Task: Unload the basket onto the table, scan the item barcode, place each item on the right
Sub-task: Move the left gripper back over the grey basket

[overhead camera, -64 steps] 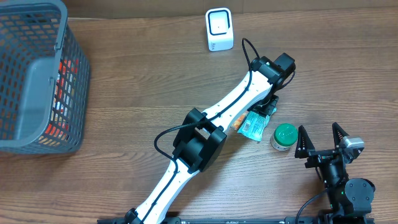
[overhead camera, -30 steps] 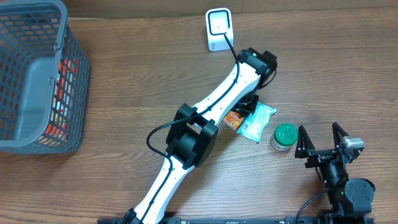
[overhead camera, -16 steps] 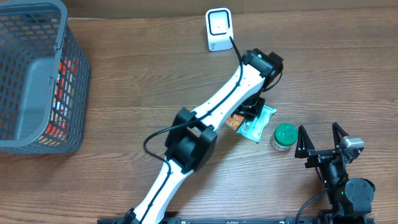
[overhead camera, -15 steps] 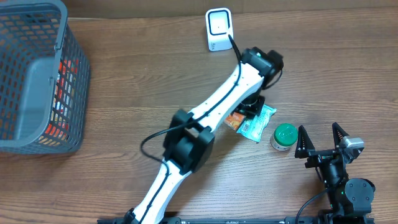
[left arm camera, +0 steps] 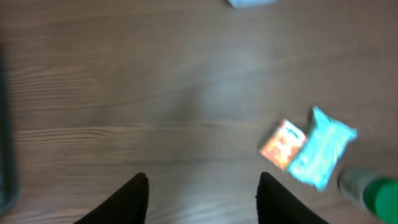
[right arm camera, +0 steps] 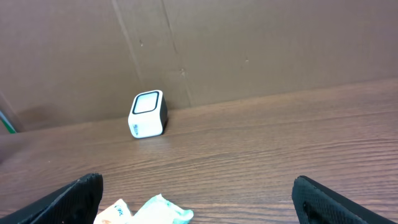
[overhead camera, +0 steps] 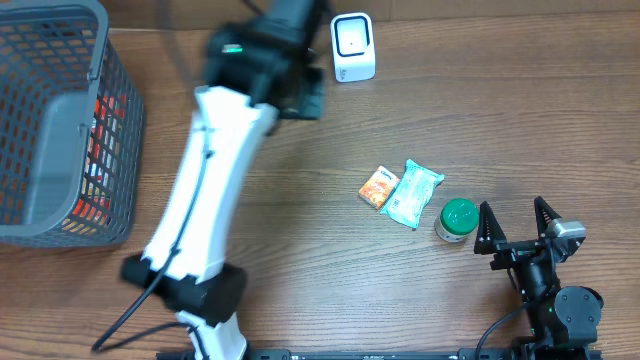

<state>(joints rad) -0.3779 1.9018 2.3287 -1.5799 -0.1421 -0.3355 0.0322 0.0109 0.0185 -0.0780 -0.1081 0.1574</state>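
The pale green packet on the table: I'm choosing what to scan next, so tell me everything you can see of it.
The pale green packet is a small soft pouch in a plastic-looking wrapper with crimped ends; its print is too small to read. It lies free, flat and diagonal on the wooden table. The small orange packet lies along its left side, seemingly touching, and the green-lidded jar stands close by its lower right end.
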